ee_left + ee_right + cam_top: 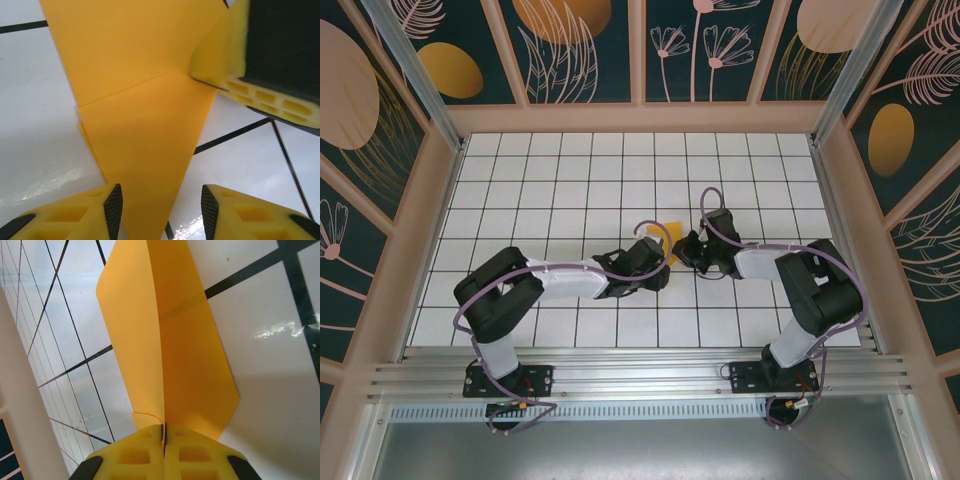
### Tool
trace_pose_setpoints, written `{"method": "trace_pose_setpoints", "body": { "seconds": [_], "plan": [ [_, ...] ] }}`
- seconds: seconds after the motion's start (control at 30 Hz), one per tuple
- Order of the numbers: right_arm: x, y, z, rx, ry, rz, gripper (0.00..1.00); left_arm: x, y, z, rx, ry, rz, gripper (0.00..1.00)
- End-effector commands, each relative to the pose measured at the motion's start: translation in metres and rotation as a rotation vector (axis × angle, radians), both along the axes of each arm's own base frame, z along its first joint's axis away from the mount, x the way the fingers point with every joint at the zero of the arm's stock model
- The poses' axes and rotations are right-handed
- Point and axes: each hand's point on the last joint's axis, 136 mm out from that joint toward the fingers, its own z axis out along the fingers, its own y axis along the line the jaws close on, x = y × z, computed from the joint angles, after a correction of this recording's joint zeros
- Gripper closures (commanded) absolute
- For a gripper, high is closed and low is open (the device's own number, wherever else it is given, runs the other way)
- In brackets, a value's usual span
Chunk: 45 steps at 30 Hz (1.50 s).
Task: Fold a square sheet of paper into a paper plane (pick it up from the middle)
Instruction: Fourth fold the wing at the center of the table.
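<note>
The orange-yellow sheet of paper (676, 243) is folded into a pointed paper plane shape with a centre crease and stands at the table's middle between both arms. My right gripper (164, 432) is shut on the crease, and the two wings (190, 340) spread away from its pads. In the left wrist view the paper's narrow tip (145, 150) runs down between the fingers of my left gripper (161, 202), which is open; the tip lies close to the left pad (113, 207) and apart from the other. Both right fingers pinch the paper's centre crease.
White tiles with black grid lines (570, 190) cover the table. Patterned walls with beige frames (640, 60) enclose it on three sides. Both arms' dark elbows (500, 290) (820, 280) sit near the front rail.
</note>
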Motion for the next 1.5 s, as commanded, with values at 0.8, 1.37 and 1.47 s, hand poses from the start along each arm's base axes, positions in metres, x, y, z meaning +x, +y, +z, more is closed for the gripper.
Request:
{"method": "trace_pose_setpoints", "body": {
  "seconds": [0.8, 1.37, 1.47],
  "plan": [
    [0.005, 0.005, 0.019, 0.01, -0.027, -0.013, 0.93, 0.007, 0.003, -0.012, 0.157, -0.08, 0.0, 0.6],
    [0.005, 0.004, 0.018, -0.011, -0.024, -0.005, 0.92, 0.011, 0.012, -0.011, 0.198, -0.108, 0.017, 0.79],
    [0.005, 0.005, 0.019, -0.01, -0.024, 0.0, 0.92, 0.011, 0.013, -0.011, 0.202, -0.111, 0.017, 0.83]
  ]
}}
